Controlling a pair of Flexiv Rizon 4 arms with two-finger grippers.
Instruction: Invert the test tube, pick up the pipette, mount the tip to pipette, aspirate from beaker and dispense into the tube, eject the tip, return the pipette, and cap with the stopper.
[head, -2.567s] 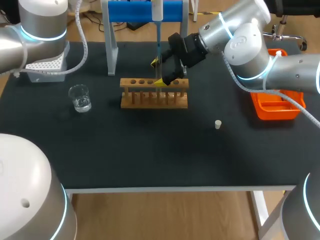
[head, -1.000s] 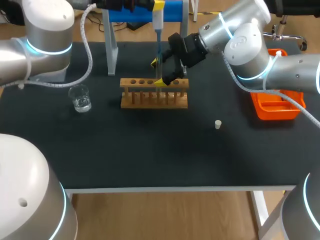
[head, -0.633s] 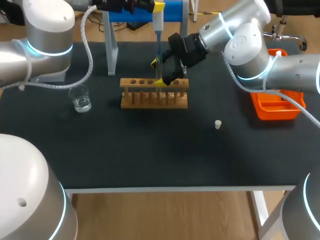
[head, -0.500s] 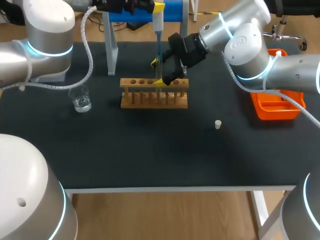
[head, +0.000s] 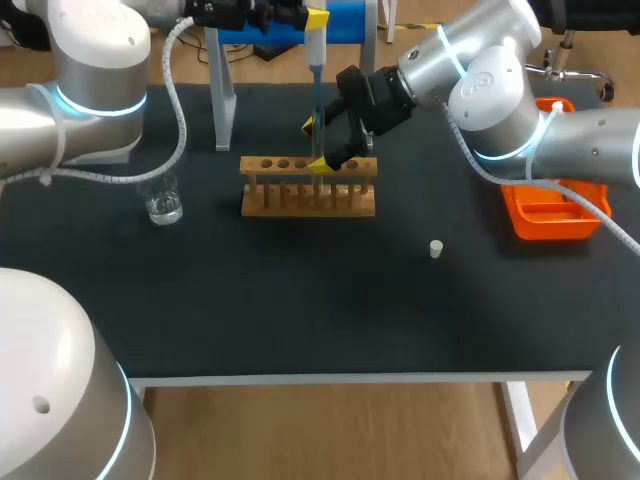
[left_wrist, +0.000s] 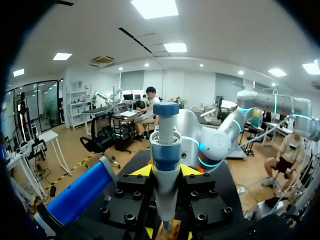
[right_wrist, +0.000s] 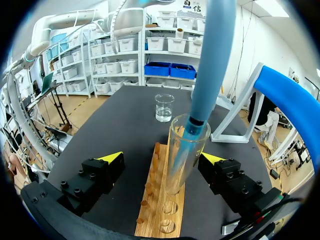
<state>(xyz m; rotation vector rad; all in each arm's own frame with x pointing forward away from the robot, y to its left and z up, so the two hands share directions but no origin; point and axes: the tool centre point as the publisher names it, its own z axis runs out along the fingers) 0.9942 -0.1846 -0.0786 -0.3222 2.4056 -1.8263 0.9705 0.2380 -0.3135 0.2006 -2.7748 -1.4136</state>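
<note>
A clear test tube (head: 319, 140) stands upright in the wooden rack (head: 308, 190). My left gripper (head: 314, 16) is shut on the blue and white pipette (head: 316, 45), held upright above the rack with its long blue tip reaching down into the tube's mouth. In the left wrist view the pipette (left_wrist: 165, 155) sits clamped in the gripper (left_wrist: 166, 172). My right gripper (head: 314, 144) is open, one finger on each side of the tube. The right wrist view shows the tube (right_wrist: 181, 155) standing free inside that gripper (right_wrist: 162, 158), with the pipette tip (right_wrist: 210, 65) in it.
A glass beaker (head: 160, 196) of water stands left of the rack, and shows ahead of the right gripper as the beaker (right_wrist: 164, 107). A small white stopper (head: 436, 249) lies right of centre. An orange tray (head: 555, 212) sits at the right edge. The blue pipette stand (head: 290, 22) rises behind the rack.
My left arm's elbow has swung over the back left corner, now covering the tip box there. The pipette tip has come down a little; the tube and right gripper have stayed where they were.
</note>
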